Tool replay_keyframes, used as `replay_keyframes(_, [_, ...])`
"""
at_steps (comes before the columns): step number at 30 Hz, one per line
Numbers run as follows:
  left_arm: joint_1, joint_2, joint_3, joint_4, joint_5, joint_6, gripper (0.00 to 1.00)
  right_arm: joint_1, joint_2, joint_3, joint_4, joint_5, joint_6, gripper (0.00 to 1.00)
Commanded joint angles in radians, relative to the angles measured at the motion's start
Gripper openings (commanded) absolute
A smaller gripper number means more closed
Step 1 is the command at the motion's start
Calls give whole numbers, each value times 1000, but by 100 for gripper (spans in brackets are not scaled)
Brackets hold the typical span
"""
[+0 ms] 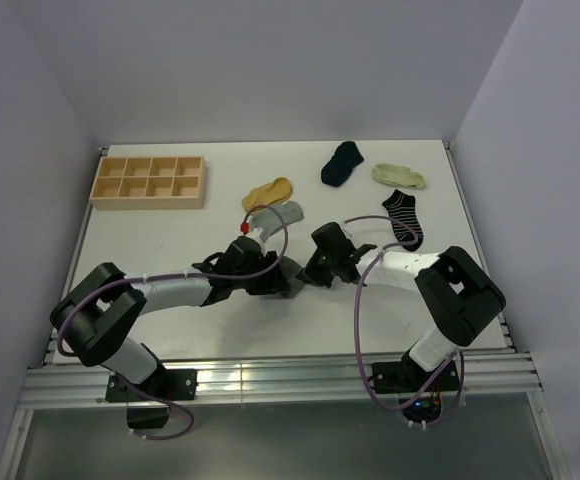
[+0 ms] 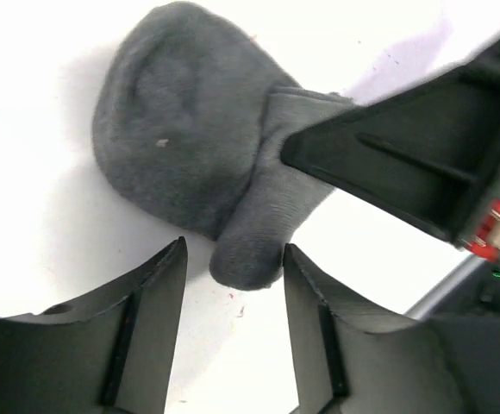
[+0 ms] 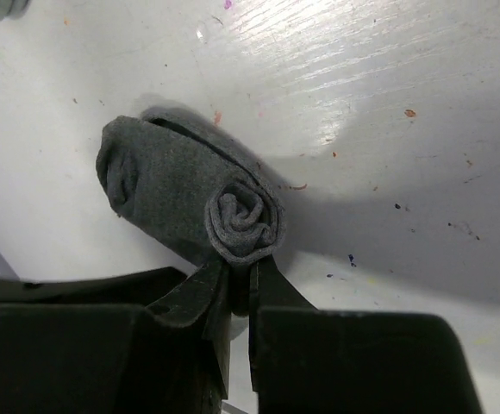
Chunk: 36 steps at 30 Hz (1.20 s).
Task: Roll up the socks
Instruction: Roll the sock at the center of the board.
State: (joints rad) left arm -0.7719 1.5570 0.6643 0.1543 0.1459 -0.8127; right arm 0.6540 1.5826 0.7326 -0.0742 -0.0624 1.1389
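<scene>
The dark grey sock (image 3: 159,185) lies on the white table, partly rolled, with the spiral of the roll (image 3: 243,220) facing my right wrist camera. My right gripper (image 3: 240,274) is shut on the edge of that roll. In the left wrist view the same sock (image 2: 181,138) is a rounded bundle, and its narrow end (image 2: 248,250) pokes between the tips of my open left gripper (image 2: 233,254), untouched by either finger. In the top view both grippers meet mid-table, left (image 1: 273,276) and right (image 1: 313,266), with the sock (image 1: 292,270) mostly hidden between them.
A mustard sock (image 1: 268,192) and a light grey sock (image 1: 276,214) lie just beyond the grippers. A navy sock (image 1: 342,162), a cream sock (image 1: 398,176) and a striped sock (image 1: 403,217) lie at the back right. A wooden compartment tray (image 1: 148,180) stands at the back left.
</scene>
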Motion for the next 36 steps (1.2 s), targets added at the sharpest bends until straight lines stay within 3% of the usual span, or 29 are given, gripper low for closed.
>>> replay_keyframes(1, [-75, -72, 67, -104, -230, 127, 55, -4, 23, 53, -113, 21, -42, 0])
replay_keyframes(6, [-223, -94, 122, -130, -492, 239, 59, -2, 50, 97, -179, 9, -60, 0])
replay_keyframes(13, [-383, -37, 179, -116, -704, 368, 59, -1, 76, 119, -196, -17, -65, 0])
replay_keyframes(29, [-440, 140, 205, -62, -758, 445, 54, -1, 97, 120, -182, -50, -64, 0])
replay_keyframes(36, [-448, 199, 204, -58, -732, 426, 47, -1, 103, 125, -180, -65, -61, 0])
